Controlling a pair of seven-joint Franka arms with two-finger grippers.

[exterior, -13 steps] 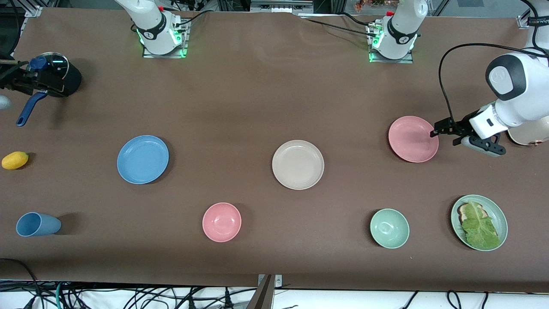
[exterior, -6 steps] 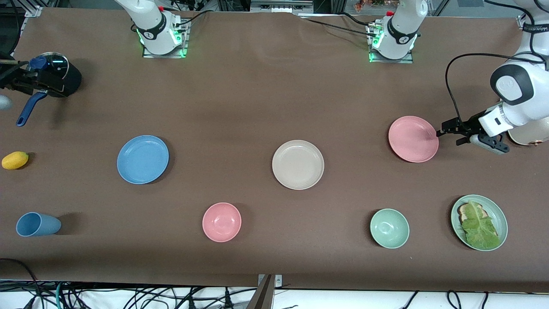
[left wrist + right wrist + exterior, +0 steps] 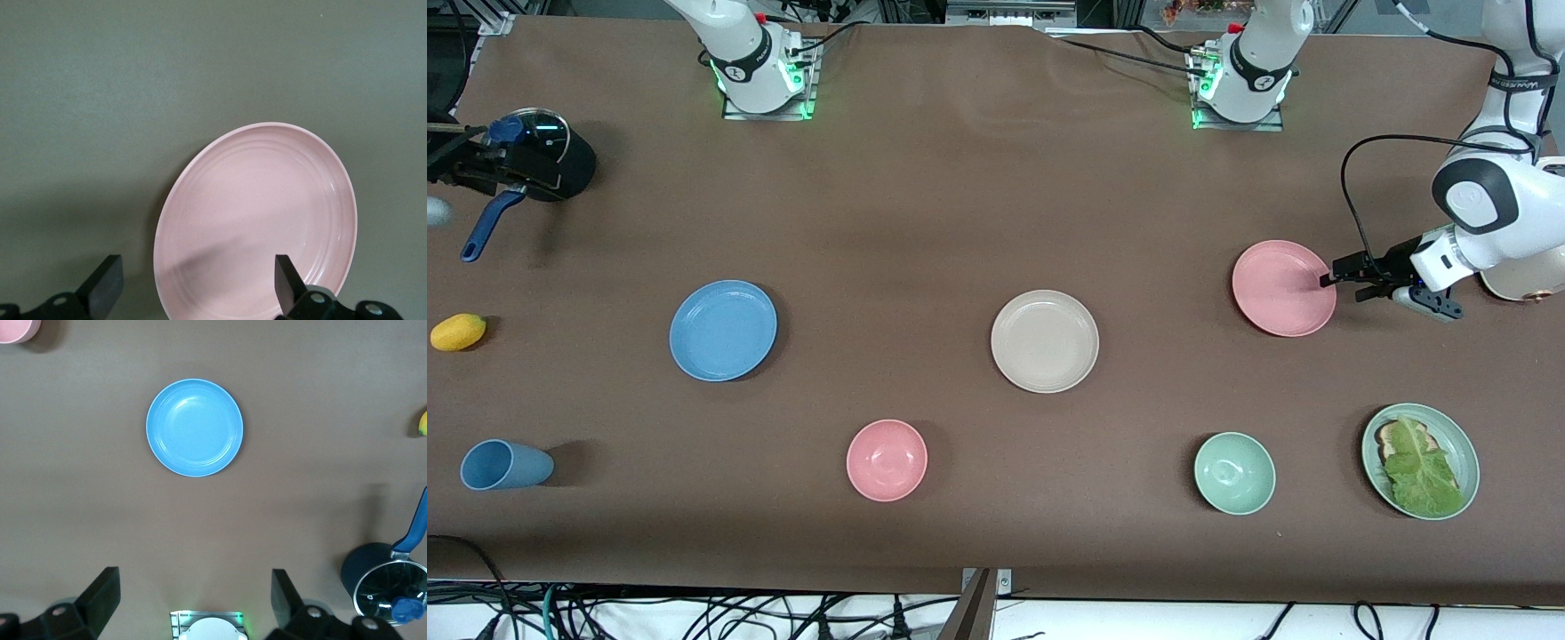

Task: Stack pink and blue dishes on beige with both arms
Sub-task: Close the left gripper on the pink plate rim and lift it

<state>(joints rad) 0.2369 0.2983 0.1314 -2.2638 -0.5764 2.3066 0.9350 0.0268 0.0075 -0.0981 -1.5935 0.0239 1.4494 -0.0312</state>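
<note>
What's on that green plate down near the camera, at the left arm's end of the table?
On the green plate lies a lettuce leaf draped over a slice of toast. Only the toast's edge shows; the leaf hides the rest.

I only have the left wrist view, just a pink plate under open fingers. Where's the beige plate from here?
Observer: The beige plate lies mid-table, bare, beside the pink plate toward the right arm's end.
Operator: Which edge is my hand at?
Observer: The left hand is at the pink plate's rim on the side toward the left arm's end.
Operator: And the right hand?
Observer: The right hand hangs open high over the table, the blue plate well below it.
</note>
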